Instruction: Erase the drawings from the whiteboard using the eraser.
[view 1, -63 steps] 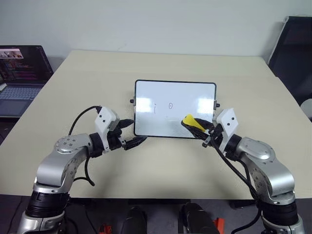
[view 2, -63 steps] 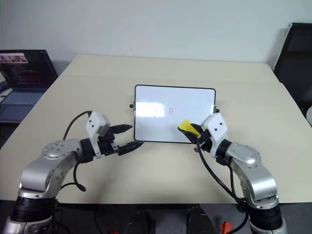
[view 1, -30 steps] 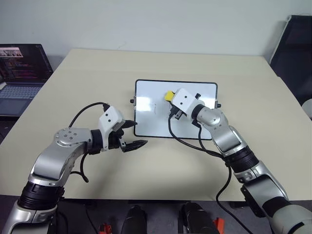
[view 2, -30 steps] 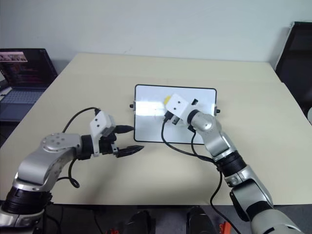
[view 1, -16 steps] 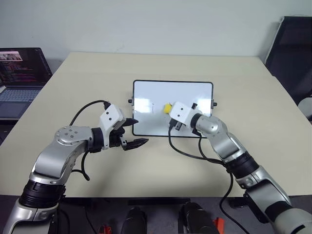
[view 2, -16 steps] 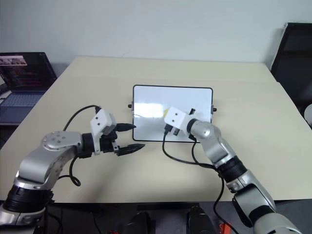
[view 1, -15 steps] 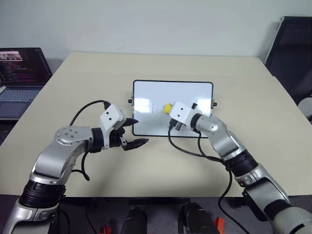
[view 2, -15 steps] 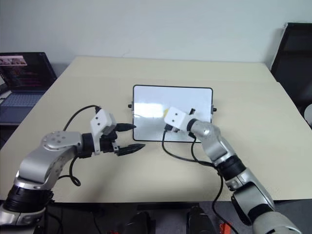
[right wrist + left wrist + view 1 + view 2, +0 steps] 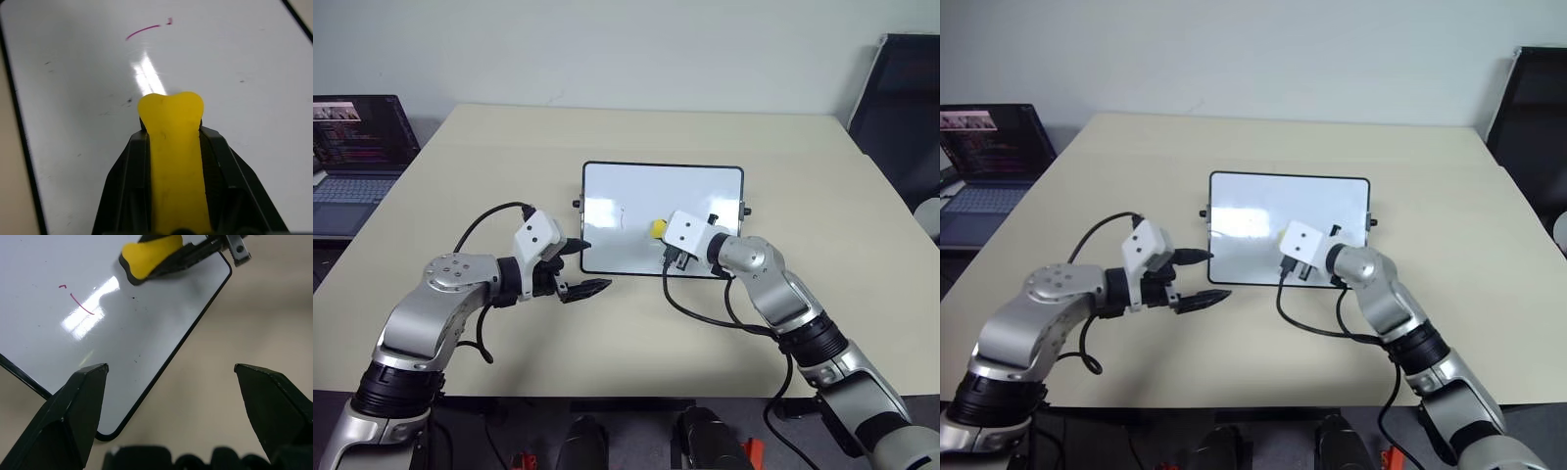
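Eraser (image 9: 172,147) clamped in right end effector (image 9: 171,115) — over whiteboard (image 9: 73,73).

From the head we look forward and down over the table (image 9: 636,323), both eyes sharing the whiteboard (image 9: 636,196). Our left wrist camera looks close along the board's near corner; the right wrist camera sits closer still, sharing its marker stroke (image 9: 143,32).

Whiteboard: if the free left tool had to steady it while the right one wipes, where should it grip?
Probably the whiteboard's near left corner, from its left: the thin black frame lies flat there, the open left tool hovers beside it, away from the eraser.
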Action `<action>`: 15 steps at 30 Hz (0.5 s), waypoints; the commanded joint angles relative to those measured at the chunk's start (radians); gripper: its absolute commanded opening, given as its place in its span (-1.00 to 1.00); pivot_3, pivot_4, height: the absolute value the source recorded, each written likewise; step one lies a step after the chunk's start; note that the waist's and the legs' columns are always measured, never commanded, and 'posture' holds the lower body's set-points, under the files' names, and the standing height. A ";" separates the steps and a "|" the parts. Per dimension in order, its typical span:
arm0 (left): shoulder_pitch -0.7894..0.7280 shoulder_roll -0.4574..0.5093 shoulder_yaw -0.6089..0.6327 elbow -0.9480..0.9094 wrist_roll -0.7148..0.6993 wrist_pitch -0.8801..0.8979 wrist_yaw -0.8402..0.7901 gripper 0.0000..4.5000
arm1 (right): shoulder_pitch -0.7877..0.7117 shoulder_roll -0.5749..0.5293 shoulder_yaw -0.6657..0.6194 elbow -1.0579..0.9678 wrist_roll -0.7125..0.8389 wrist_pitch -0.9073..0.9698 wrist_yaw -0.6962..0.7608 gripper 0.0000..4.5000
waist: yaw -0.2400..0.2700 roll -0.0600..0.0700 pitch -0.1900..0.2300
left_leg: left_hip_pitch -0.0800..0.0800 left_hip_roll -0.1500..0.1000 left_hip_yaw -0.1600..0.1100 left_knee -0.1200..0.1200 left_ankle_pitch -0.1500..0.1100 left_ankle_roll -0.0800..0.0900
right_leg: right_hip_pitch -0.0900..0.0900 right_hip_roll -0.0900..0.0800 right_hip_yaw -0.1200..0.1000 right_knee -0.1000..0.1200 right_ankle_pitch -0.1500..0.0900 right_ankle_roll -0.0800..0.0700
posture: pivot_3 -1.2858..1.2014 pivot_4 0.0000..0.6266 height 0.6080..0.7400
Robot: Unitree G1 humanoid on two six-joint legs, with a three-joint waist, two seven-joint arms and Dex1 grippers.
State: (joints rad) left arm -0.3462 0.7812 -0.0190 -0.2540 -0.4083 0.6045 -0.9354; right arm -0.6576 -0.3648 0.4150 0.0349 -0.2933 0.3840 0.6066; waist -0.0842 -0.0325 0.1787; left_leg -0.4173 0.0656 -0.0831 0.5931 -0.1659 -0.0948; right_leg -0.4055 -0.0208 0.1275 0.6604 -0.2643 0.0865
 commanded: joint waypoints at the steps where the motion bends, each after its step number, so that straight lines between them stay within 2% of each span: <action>1: -0.004 0.002 0.017 -0.001 0.000 -0.015 -0.002 1.00 | 0.002 0.015 -0.062 -0.024 -0.007 0.024 -0.064 -0.56 | -0.001 0.000 0.000 | 0.000 0.000 0.000 0.000 0.000 0.000 | 0.000 0.000 0.000 0.000 0.000 0.000 | 0.03 -0.52 1.00; 6: 0.037 -0.001 0.089 0.011 -0.043 -0.003 0.008 1.00 | 0.070 0.054 -0.216 -0.227 0.181 0.170 -0.004 -0.56 | 0.002 0.000 0.000 | -0.003 0.000 0.000 0.000 0.000 0.000 | -0.001 0.000 0.000 -0.001 0.000 0.000 | 0.03 -0.52 1.00; 15: 0.136 0.010 0.233 0.046 -0.076 -0.031 0.031 1.00 | 0.237 -0.025 -0.270 -0.562 0.427 0.369 0.132 -0.56 | 0.001 0.001 0.001 | -0.008 0.001 -0.001 -0.005 -0.001 -0.001 | -0.007 0.000 -0.002 0.001 -0.006 0.002 | 0.03 -0.52 1.00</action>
State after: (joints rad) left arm -0.2039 0.7827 0.1594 -0.1892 -0.4633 0.5836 -0.9155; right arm -0.4304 -0.3795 0.1708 -0.4566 0.0958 0.7379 0.7269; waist -0.0828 -0.0318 0.1796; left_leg -0.4252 0.0661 -0.0840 0.5887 -0.1673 -0.0958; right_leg -0.4124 -0.0208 0.1256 0.6609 -0.2715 0.0857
